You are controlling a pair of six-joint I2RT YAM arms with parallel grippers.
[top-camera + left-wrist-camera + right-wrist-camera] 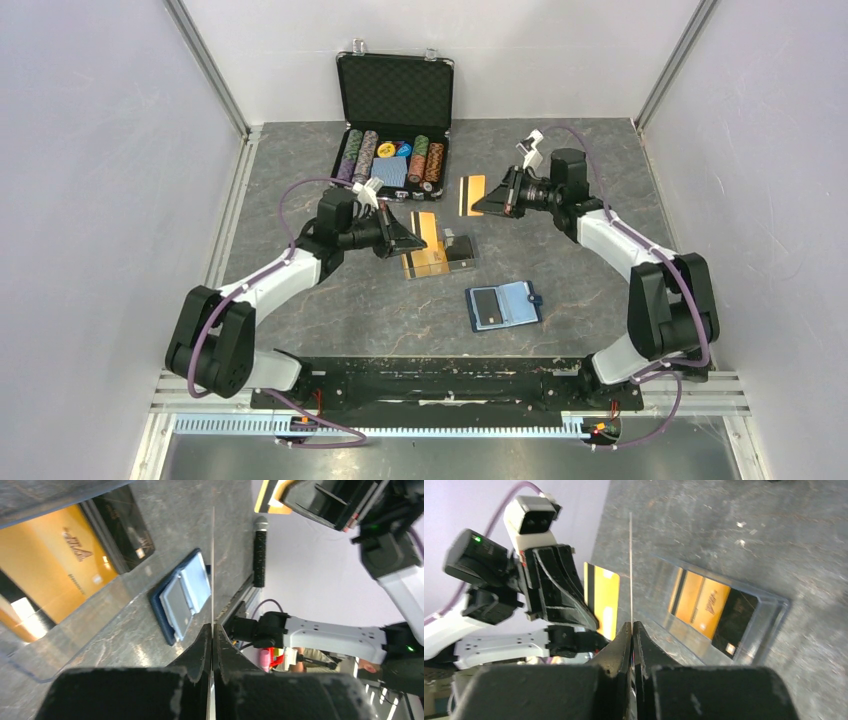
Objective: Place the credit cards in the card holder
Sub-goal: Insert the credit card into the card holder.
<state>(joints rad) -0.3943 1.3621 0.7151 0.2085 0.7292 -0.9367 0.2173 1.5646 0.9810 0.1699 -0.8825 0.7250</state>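
My left gripper point(408, 237) is shut on a gold credit card point(426, 226), held on edge well above the clear tray; in the left wrist view point(213, 626) this card point(213, 565) shows as a thin line. My right gripper point(487, 203) is shut on a gold card with a black stripe point(472, 195), held above the table; in the right wrist view point(631, 623) it shows edge-on point(630, 565). The navy card holder point(503, 305) lies open near the front, with a grey card in one pocket point(176, 605). A gold card point(699, 604) and a dark card point(735, 622) lie in the tray.
A clear plastic tray point(466, 266) sits mid-table between both grippers. An open black briefcase point(395, 92) with poker chips and a blue deck stands at the back. Grey walls and metal rails bound the table on three sides.
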